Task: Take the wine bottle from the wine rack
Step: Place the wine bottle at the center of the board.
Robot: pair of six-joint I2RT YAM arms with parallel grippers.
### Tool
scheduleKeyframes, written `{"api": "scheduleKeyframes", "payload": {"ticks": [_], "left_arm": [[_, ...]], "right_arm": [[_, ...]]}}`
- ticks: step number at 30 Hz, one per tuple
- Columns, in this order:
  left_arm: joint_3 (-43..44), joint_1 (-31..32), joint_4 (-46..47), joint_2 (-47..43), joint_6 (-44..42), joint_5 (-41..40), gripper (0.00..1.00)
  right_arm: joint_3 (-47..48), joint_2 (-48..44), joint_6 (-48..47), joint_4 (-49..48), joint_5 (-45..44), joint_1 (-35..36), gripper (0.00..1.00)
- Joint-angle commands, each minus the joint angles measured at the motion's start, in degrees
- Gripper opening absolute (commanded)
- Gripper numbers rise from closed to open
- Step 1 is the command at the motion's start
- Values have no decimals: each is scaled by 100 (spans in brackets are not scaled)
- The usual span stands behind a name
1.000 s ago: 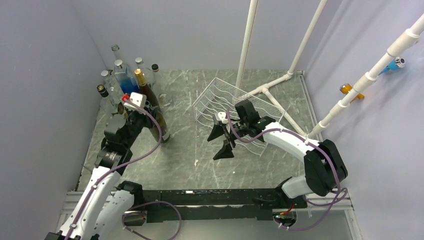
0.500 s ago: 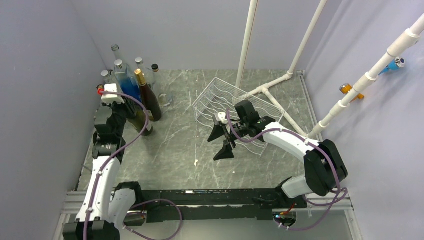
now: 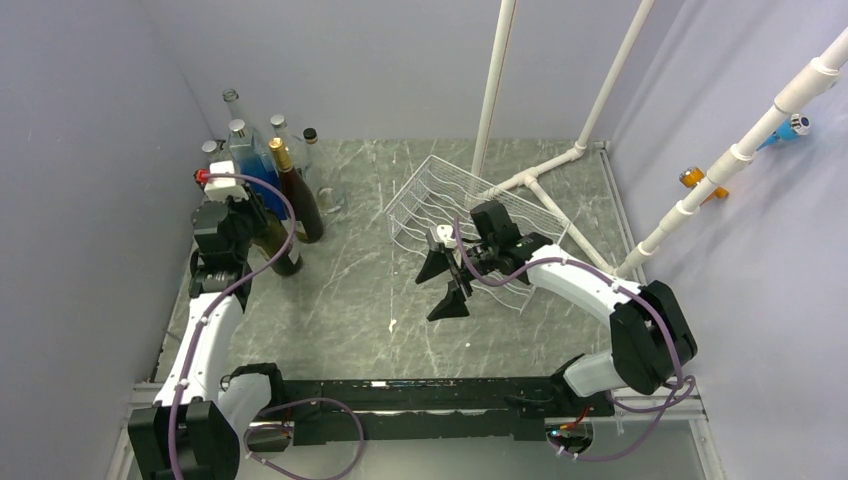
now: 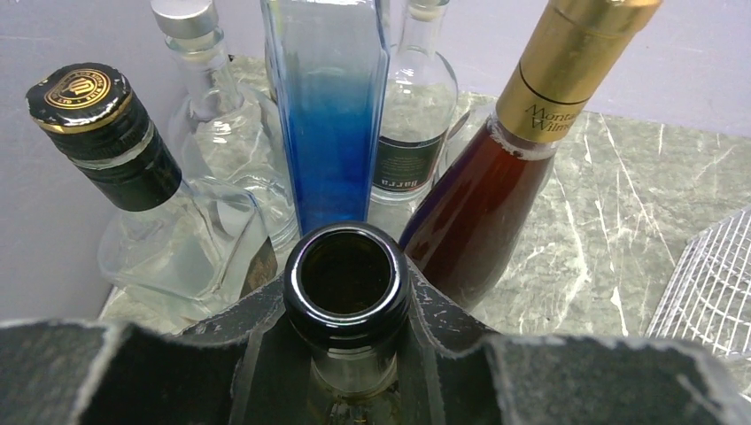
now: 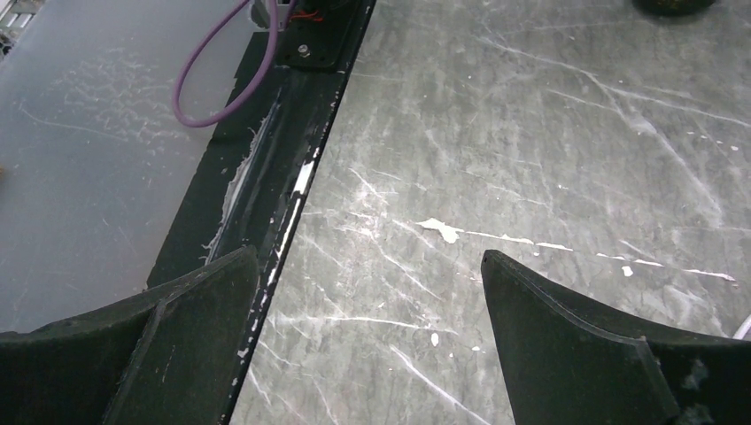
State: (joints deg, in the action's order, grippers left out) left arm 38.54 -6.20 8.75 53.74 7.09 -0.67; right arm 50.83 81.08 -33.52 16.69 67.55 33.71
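The dark wine bottle [image 3: 280,256] stands upright on the table beside the cluster of bottles at the back left. My left gripper [image 3: 232,215] is shut on its neck; in the left wrist view the open mouth of the wine bottle [image 4: 347,332] sits between my fingers [image 4: 447,323], which press on both sides of the neck. The white wire wine rack [image 3: 440,200] lies in the middle of the table with no bottle in it; its edge shows in the left wrist view [image 4: 719,292]. My right gripper [image 3: 442,285] hangs open and empty in front of the rack, over bare table [image 5: 367,292].
A tall blue bottle [image 3: 255,168], an amber bottle with a gold cap [image 3: 298,198] and several clear bottles [image 3: 232,105] crowd the back left corner against the wall. White plastic pipes [image 3: 495,90] rise behind and right of the rack. A black rail [image 3: 420,395] runs along the near edge.
My left arm has carried the wine bottle a short way left and back, beside the bottle cluster, and stood it more upright. The right arm has not moved.
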Motion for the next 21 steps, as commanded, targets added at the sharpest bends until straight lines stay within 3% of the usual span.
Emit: {"api": "scheduleKeyframes", "payload": {"ticks": [1,12,21], "left_arm": [[479,-39,633,-20,-41,-60,17],[759,-39,49,-11,-29,110,62],[1170,-39,-982,-588,204,161,99]], "right_arm": [[182,-216,-167,-47,57,-23,100],[199,-324,-287,63,-57,-38,100],[433,-718,-449,502,-827,-158,100]]}}
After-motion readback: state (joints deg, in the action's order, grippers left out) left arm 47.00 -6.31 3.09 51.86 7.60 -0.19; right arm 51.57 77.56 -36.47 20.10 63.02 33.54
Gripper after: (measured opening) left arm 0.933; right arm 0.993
